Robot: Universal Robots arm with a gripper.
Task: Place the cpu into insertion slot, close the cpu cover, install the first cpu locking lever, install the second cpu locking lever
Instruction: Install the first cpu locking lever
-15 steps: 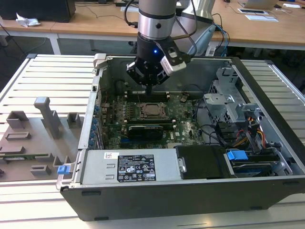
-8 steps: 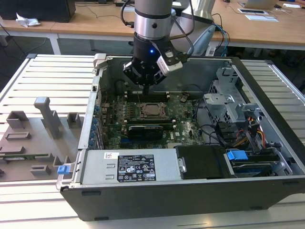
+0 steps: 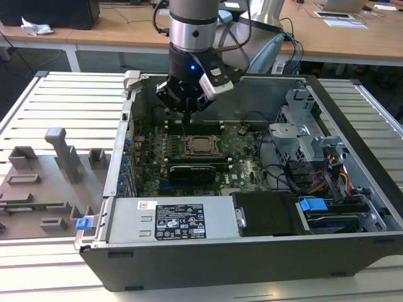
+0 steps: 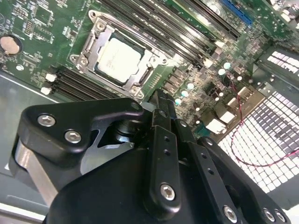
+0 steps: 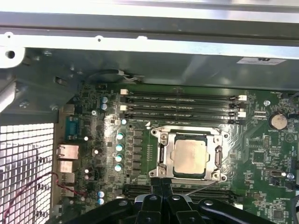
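1. The cpu (image 5: 189, 156) sits in the insertion slot (image 5: 171, 158), mid-motherboard. The cpu cover (image 5: 162, 154) lies flat around it. Placing and closing judged done.
2. Locking levers: cannot tell whether latched.
3. The gripper (image 5: 161, 183) is just beside the socket, with its fingers (image 4: 161, 116) pinched narrow and empty.
4. The exterior view adds the whole computer case (image 3: 252, 251); both wrist views give socket detail.

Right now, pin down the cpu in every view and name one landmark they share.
Exterior view: cpu at the centre of the motherboard, inside the open case.
Second wrist view: cpu inside the silver cpu cover, past the gripper.
First wrist view: cpu in that same frame.
Shared landmark: the long black memory slots beside it.
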